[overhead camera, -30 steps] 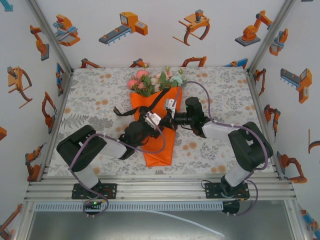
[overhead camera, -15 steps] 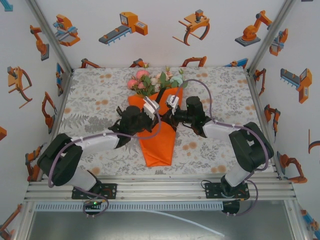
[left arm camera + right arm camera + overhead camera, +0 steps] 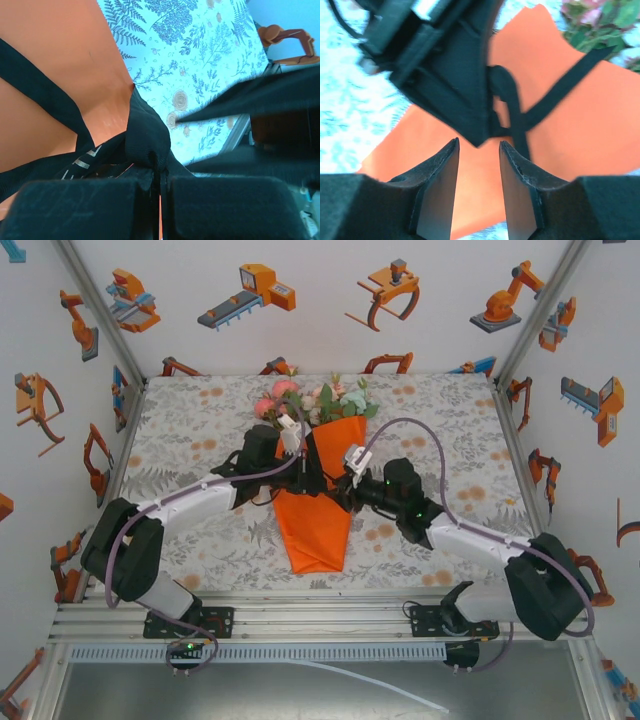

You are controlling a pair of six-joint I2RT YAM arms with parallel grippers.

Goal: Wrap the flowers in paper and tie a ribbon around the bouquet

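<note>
A bouquet (image 3: 318, 505) lies along the middle of the leaf-printed worktop (image 3: 190, 440), its pink, cream and pale green flowers (image 3: 312, 400) at the far end. The pointed tip of its bright orange paper (image 3: 312, 540) is aimed at the arm bases. The two arms reach in from either side and meet over the upper half of the cone. The left arm comes in from the left edge of the cone, just below the blooms, and the right arm from the right, a little nearer the tip. In the left wrist view, the left fingers (image 3: 75, 210) are pressed together on a bunched fold of the black ribbon (image 3: 40, 85). One strip runs away from the fold diagonally across the orange sheet, and another, bearing pale lettering, lies low beside the fingers. The right wrist view shows the right fingers (image 3: 437, 190) parted with nothing between them. They hang over the paper and face the dark body of the left arm's wrist. Beyond them the ribbon loops and crosses itself beside that wrist, and one tail stretches up over the paper towards the flowers. The cone's far right corner stands out against the pale cloth, with green leaves just above it.
</note>
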